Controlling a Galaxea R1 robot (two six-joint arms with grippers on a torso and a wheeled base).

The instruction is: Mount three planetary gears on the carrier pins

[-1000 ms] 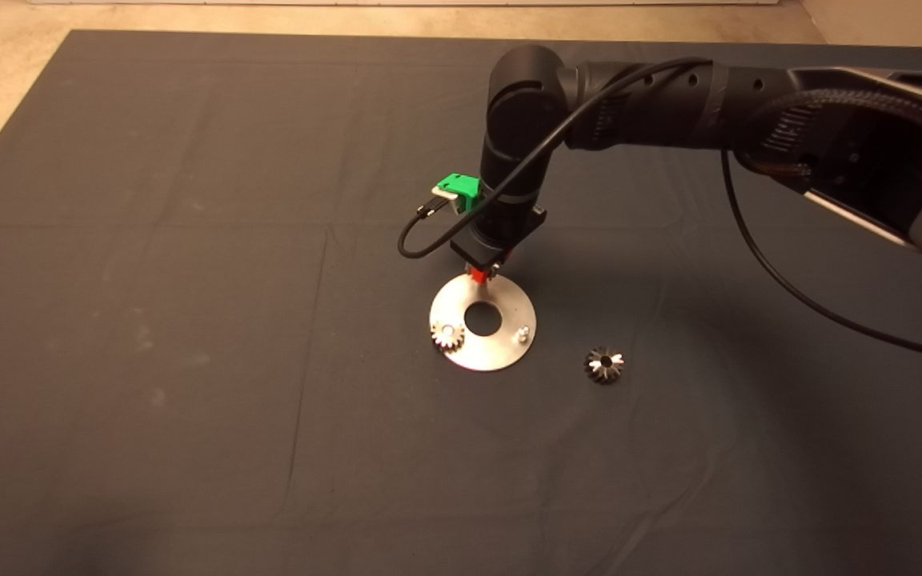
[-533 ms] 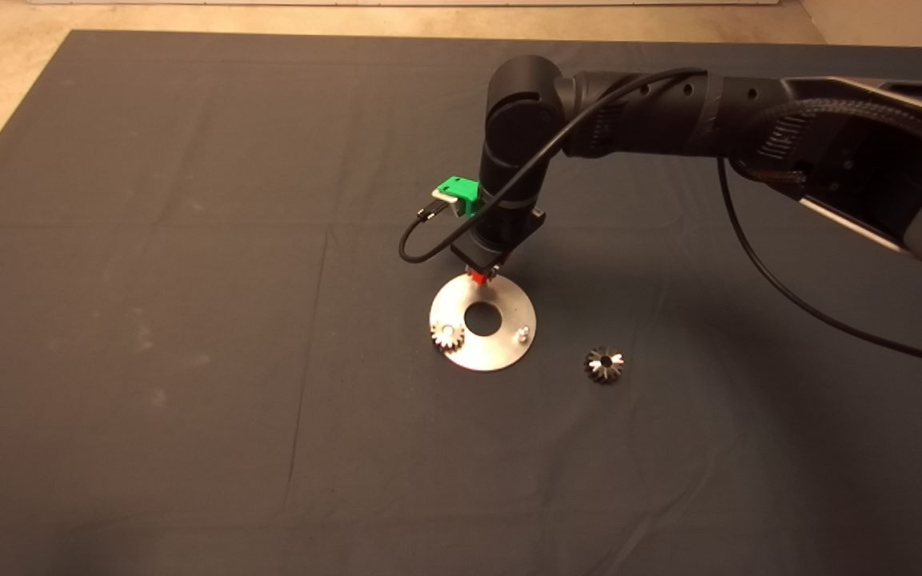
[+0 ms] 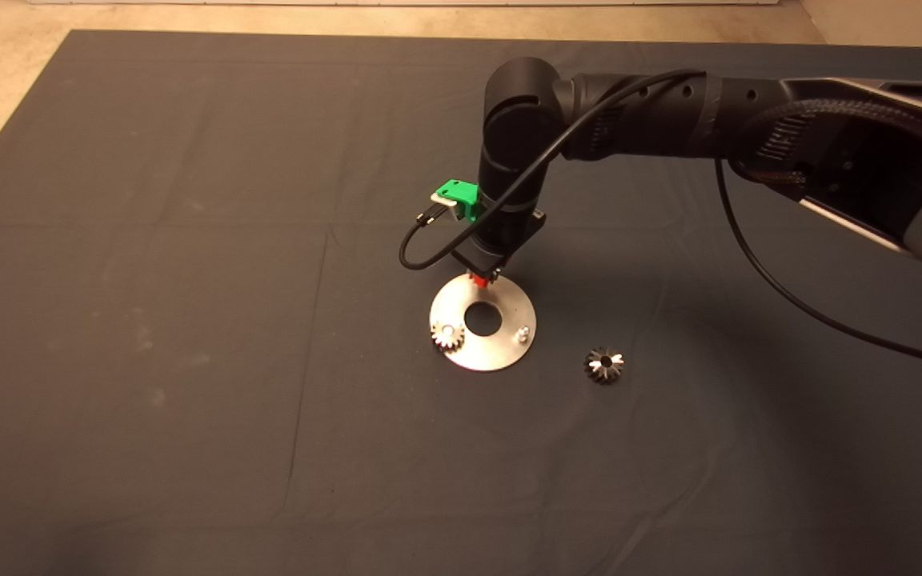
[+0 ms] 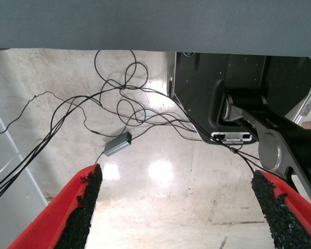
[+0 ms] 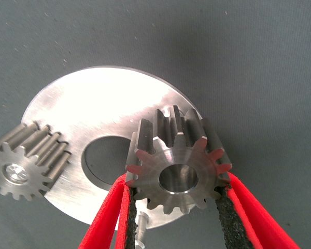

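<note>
While the right gripper [image 5: 176, 207] hangs over the round plate [image 3: 501, 348], its fingers [image 5: 106, 220] clamp a planetary gear [image 5: 179, 166]. One gear [image 3: 446, 334] sits on a carrier pin, another [image 3: 603, 365] lies on the mat [image 3: 189, 240]. Left gripper's fingers [image 4: 85, 207] stand wide, off the worktop.

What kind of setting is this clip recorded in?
Probably a robotics lab or test bench: a dark mat over a bare polished floor strewn with loose cables, and the right pincer holding a gear above a round metal plate.
</note>
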